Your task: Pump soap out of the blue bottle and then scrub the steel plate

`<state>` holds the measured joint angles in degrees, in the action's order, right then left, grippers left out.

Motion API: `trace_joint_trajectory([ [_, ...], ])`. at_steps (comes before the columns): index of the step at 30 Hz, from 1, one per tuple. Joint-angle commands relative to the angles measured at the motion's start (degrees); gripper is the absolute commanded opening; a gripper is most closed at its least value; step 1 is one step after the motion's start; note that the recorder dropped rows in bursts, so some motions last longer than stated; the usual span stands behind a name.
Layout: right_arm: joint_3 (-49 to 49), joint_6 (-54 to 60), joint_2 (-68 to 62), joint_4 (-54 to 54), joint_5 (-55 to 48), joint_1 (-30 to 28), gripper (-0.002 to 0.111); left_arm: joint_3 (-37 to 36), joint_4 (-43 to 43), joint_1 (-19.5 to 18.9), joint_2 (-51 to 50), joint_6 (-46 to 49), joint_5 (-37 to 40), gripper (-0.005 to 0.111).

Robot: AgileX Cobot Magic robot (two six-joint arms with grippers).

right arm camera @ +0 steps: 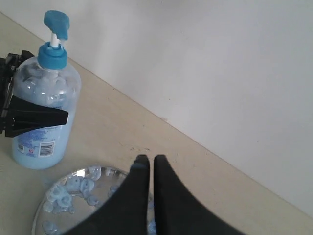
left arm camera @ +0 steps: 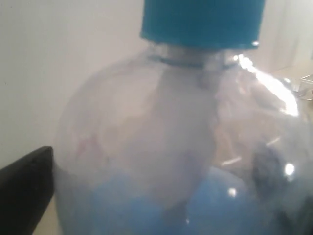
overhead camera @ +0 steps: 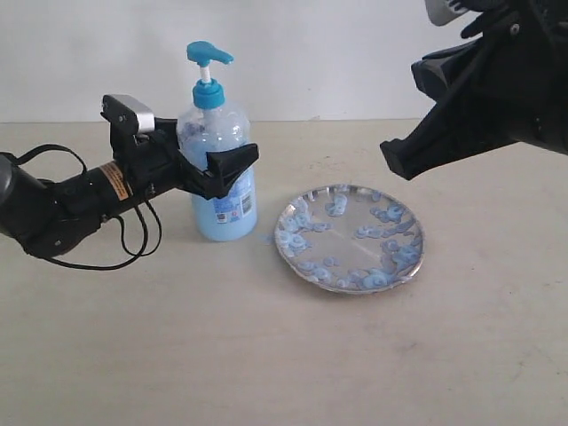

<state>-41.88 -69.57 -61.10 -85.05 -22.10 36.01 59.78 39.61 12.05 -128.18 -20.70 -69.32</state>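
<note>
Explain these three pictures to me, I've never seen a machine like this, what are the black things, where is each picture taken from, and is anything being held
This is a robot with two black arms, each ending in a two-fingered gripper. The wide picture comes from a camera standing off the arms. The other two come from a camera on each wrist. On the table stands a blue bottle of soap, and beside it lies a steel plate dotted with pale blue blobs. The left gripper has a finger on either side of the bottle; whether it squeezes is unclear. Its camera sits so close that the bottle fills the picture. The right gripper hangs in the air near the plate, jaws almost together, holding nothing.
</note>
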Motion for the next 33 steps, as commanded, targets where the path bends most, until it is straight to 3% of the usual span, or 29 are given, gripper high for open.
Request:
trace_joint_trajectory([
  [1,0.17,-0.36,0.54,-0.29,-0.31,-0.18,0.000,-0.70,3.04,-2.07,4.14,2.33,-0.65,0.108],
  [6,0.17,-0.36,0.54,-0.29,-0.19,-0.18,0.000,-3.80,6.80,-6.36,14.97,0.08,-0.65,0.108],
  [9,0.17,-0.96,0.54,0.09,-0.19,-0.08,0.000,-8.27,10.64,-10.78,27.02,-12.07,-0.65,0.107],
  [11,0.17,-1.17,0.54,1.55,0.03,-0.08,0.000,-11.86,15.05,-14.52,38.96,-19.34,2.98,0.096],
  [13,0.17,-1.17,1.25,8.28,0.79,-0.08,0.000,-14.89,15.84,-16.01,53.35,-27.80,25.43,0.065],
  [14,0.17,-1.17,2.44,13.01,0.97,-0.08,0.000,-15.36,18.00,-16.01,63.19,-37.68,46.13,0.034],
  [15,0.17,-0.96,3.71,15.70,0.74,-0.08,0.000,-15.36,22.02,-16.01,72.08,-42.28,62.10,0.007],
  [17,0.17,-0.96,5.88,16.10,0.84,-0.08,0.000,-15.39,24.88,-16.01,83.13,-42.30,76.47,0.005],
  [18,0.17,-0.96,6.30,16.10,0.84,-0.08,0.000,-15.69,24.88,-16.01,86.70,-42.30,79.93,0.004],
  [20,0.17,-0.96,6.65,16.10,1.20,-0.08,0.000,-18.52,23.43,-16.01,94.13,-41.70,81.24,0.004],
  [22,0.17,1.43,5.99,16.10,2.12,-0.08,0.000,-25.33,19.21,-14.58,101.57,-42.28,79.86,0.004],
  [27,0.17,14.55,4.52,15.49,2.55,-0.08,0.000,-43.81,20.47,-10.19,122.42,-42.28,73.75,0.004],
  [30,0.17,16.52,4.42,14.84,3.41,-0.08,0.000,-47.23,24.77,-10.19,128.18,-41.57,74.04,0.004],
  [33,-0.21,16.57,4.29,10.38,6.02,-0.08,0.000,-48.19,20.94,-10.19,127.98,-42.01,75.51,0.004],
])
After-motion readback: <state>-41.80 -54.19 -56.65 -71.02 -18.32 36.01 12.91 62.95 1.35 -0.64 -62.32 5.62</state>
